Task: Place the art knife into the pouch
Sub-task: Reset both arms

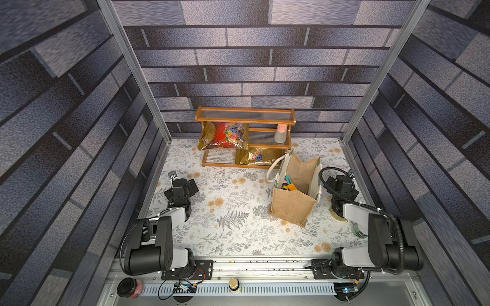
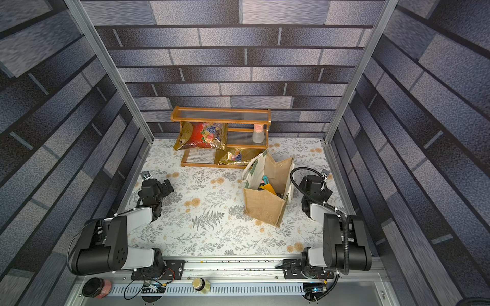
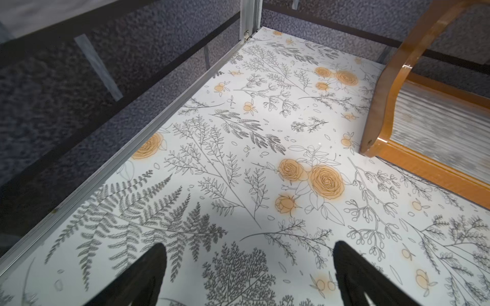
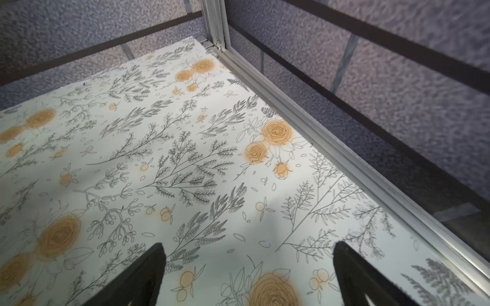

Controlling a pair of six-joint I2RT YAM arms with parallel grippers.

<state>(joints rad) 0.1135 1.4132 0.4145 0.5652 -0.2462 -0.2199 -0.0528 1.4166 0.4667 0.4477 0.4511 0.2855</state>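
**Both arms pulled back with jaws wide and empty; the knife is probably in the bag.**
The left gripper (image 3: pixel 249 278) and right gripper (image 4: pixel 249 278) have their fingers spread over the floral-print table top (image 3: pixel 238 132) and hold nothing. The tan burlap tote pouch with white rope handles (image 1: pixel 291 209) stands open just beside the right arm (image 1: pixel 355 212). The yellow and teal tools (image 1: pixel 290 185) inside likely include the art knife, but it's too small to confirm. Risk: the bag is soft, so an arm swing could brush it, tip it and spill the contents. The handle loop (image 1: pixel 269 171) could snag a finger.

I note a floral-printed tabletop (image 1: pixel 238 238). Standing on it are a wooden rack (image 1: pixel 245 115) at the back wall and the pouch (image 1: pixel 291 209), upright and open-mouthed, near the rack's right end.
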